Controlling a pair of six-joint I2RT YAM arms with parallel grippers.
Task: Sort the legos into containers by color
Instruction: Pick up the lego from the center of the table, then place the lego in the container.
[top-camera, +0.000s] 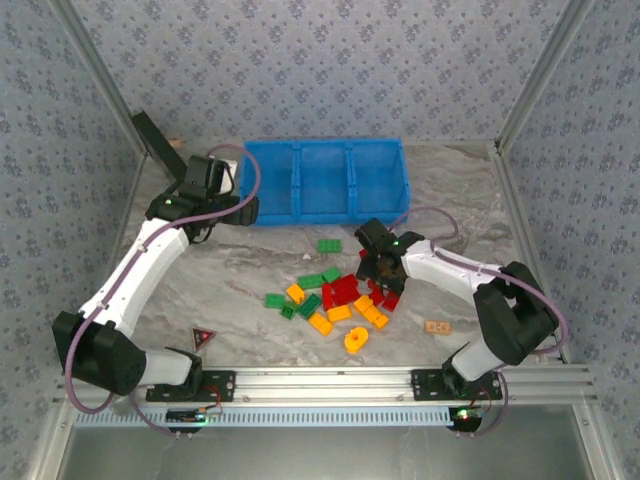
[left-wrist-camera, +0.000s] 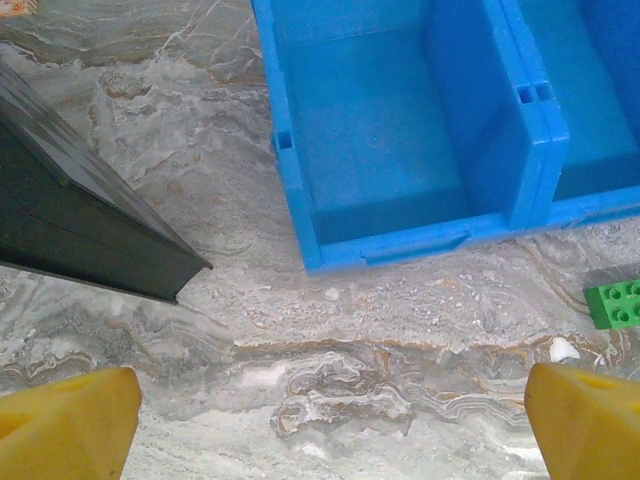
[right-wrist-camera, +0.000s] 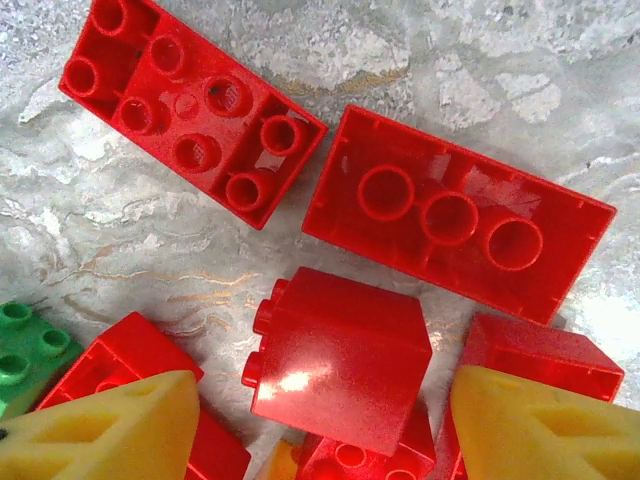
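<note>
The legos (top-camera: 335, 295) lie in a loose heap of red, green and yellow-orange bricks in front of the blue three-compartment containers (top-camera: 325, 205). My right gripper (top-camera: 378, 266) hangs over the red bricks. Its jaws stand open on either side of a red brick (right-wrist-camera: 340, 370) that lies on its side, with a small gap at each finger. My left gripper (top-camera: 243, 212) is open and holds nothing, above bare marble by the bin's left front corner (left-wrist-camera: 310, 255). The left compartment's floor is bare. One green brick (left-wrist-camera: 615, 302) lies apart, nearer the bin.
A black flat board (top-camera: 158, 145) leans at the back left, close to my left gripper (left-wrist-camera: 330, 390). A red-black triangle (top-camera: 204, 337) lies near the front left and a tan tile (top-camera: 437, 326) near the front right. Metal frame rails bound the table.
</note>
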